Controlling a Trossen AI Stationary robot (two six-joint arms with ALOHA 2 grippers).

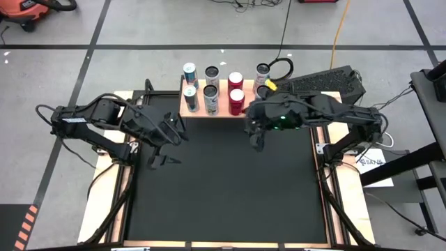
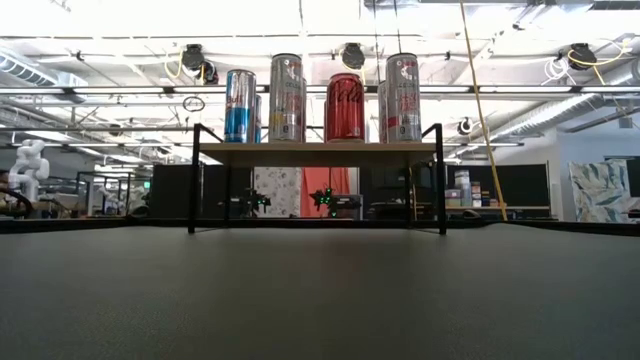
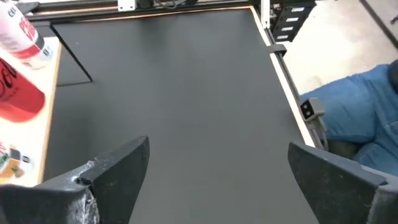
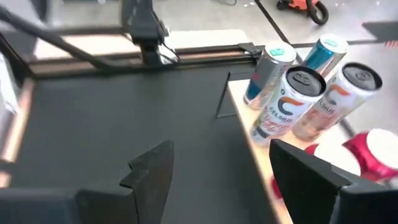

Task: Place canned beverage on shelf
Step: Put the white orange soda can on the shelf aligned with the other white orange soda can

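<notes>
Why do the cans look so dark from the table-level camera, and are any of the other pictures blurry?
In the low view, bright ceiling lights behind the shelf backlight the cans, and the near table is soft. In the left wrist view, the red can at the edge is smeared. In the right wrist view, the right gripper is out of focus. The high view is evenly lit.

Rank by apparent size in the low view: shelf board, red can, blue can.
1. shelf board, widest by far.
2. red can.
3. blue can, narrower; heights nearly alike, and depth may differ, so that order is unsure.
</notes>
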